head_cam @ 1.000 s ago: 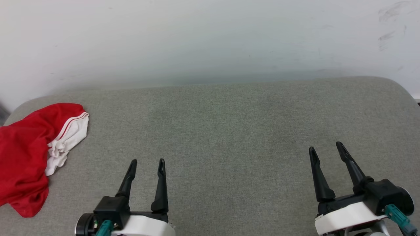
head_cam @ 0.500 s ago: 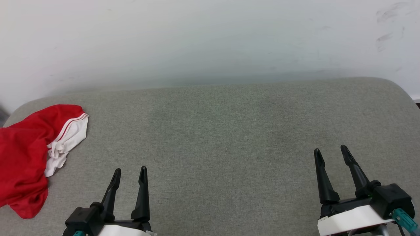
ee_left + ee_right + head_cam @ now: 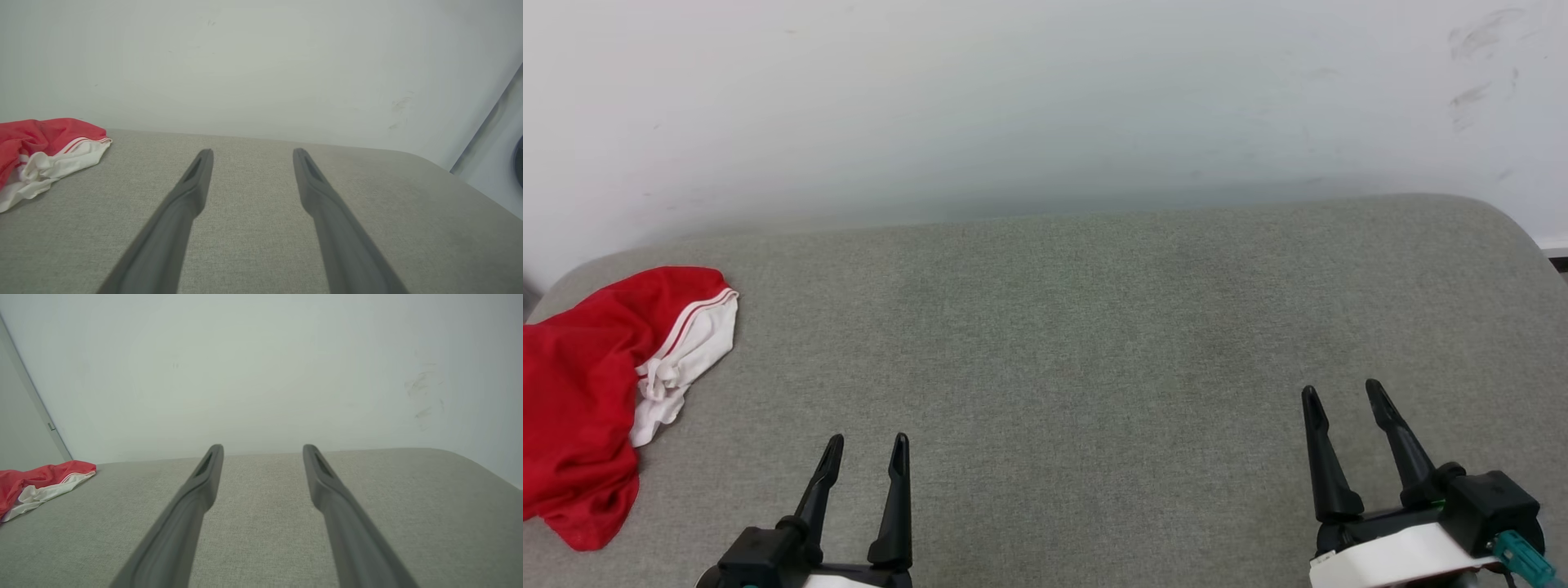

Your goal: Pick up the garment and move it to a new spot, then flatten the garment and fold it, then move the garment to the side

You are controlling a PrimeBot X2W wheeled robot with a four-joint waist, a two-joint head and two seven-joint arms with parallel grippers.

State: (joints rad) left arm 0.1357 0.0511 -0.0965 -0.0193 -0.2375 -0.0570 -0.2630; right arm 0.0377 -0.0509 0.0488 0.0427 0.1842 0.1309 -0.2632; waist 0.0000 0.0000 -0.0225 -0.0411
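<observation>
The left gripper [image 3: 865, 445] and right gripper [image 3: 1342, 392] have drawn back slightly, jaws apart and empty. The garment [image 3: 580, 392] lies crumpled, unmoved, at the grey surface [image 3: 1054, 343]'s left edge, so the pickup has not begun.

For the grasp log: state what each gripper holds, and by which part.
Nothing is held: the left gripper and right gripper are open and empty; the garment lies apart, far left.

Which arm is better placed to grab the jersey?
Left. The red jersey lies crumpled at the left edge of the cushion, near the open left end effector; the right end effector is far across.
</observation>
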